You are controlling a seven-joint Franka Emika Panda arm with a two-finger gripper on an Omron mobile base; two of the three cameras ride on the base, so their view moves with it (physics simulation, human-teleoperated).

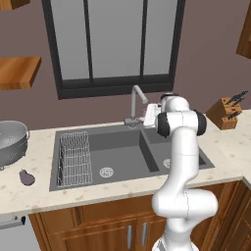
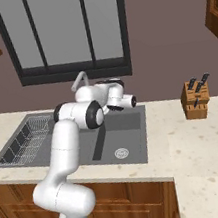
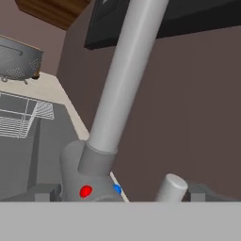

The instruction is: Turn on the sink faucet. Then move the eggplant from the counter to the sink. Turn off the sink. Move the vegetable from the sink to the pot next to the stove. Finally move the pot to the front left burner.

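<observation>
Spanning the scene, the counter [image 1: 215, 152] carries the sink [image 1: 122, 147], whose basins look dry, so the task seems to sit at its first step with everything after it left to do. At the sink's far edge stands the sink faucet [image 1: 136, 105], and the gripper [image 1: 149, 115] sits right beside it with jaws spread wide, holding nothing, the lever [image 3: 172, 187] close ahead in the hand view. Smallest, the eggplant [image 1: 26, 177] lies on the counter left of the sink, near the colander [image 1: 12, 141].
</observation>
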